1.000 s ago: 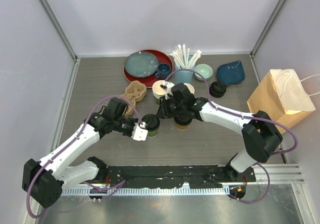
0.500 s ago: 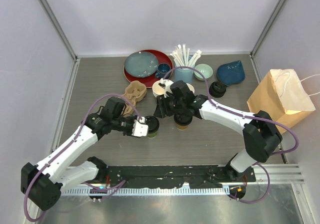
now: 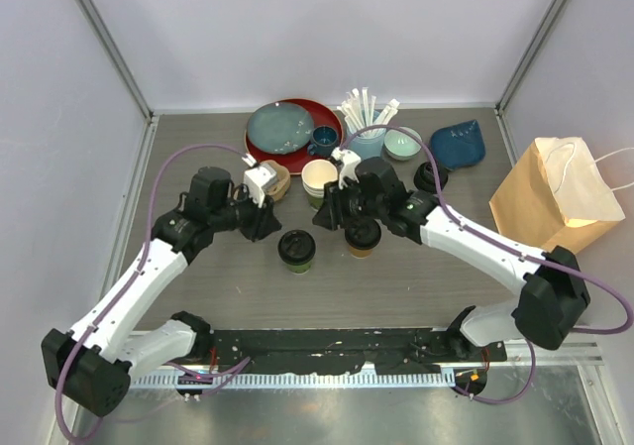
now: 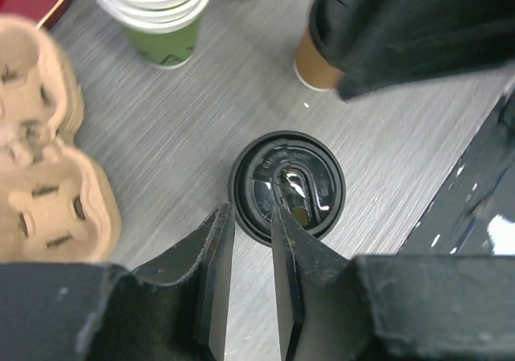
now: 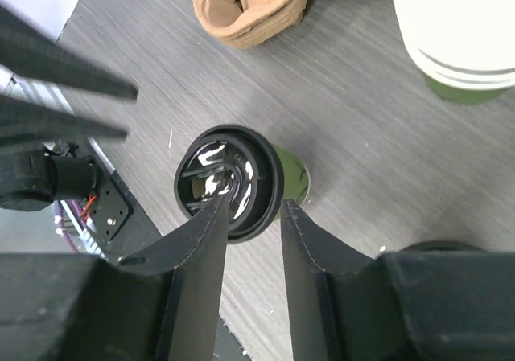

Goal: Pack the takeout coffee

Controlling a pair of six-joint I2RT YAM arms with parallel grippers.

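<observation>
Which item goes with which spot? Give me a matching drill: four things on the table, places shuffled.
Things:
1. green-sided cup
2. brown-sided cup
3. paper bag
4. cup carrier

Places:
A. at the right edge of the table
B. beside the red plate
C. partly under the right arm
D. in the open, just left of the brown-sided cup

Pairs: 1-D, 2-C, 3-A, 4-B

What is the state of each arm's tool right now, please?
Left tool: slightly open, holding nothing.
Right tool: open, holding nothing.
</observation>
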